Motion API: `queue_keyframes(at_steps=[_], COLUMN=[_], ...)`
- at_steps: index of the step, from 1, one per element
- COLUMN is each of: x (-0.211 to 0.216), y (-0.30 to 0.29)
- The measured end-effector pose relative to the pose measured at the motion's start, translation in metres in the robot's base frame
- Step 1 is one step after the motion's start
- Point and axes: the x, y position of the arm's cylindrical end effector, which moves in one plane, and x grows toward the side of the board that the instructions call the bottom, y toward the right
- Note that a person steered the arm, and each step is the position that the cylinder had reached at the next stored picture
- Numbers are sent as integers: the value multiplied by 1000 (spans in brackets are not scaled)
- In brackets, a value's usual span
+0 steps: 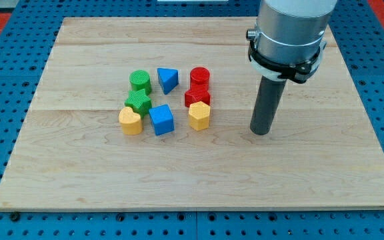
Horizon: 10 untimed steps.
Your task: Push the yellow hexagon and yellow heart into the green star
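No writing showing. Arm's upper body being cut off at 12 o'clock. My tip [261,131] resting on the wooden board [325,167], holding nothing, well apart at 3 o'clock of yellow hexagon [199,115]. Yellow heart [131,121] touching green star [138,101] at its 7 o'clock. Counting eight blocks: two each of yellow, green, blue, red.

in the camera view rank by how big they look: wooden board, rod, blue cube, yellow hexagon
1. wooden board
2. rod, ending at my tip, right of the blocks
3. blue cube and yellow hexagon: they look about alike, so I won't rank them.
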Motion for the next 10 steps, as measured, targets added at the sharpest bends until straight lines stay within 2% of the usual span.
queue_keyframes(at_steps=[3,4,5,6,7,8,9,10], x=[14,3,-28,-35,-52,-27,60,23], y=[-44,-112,-75,-69,-135,-125,-163,-256])
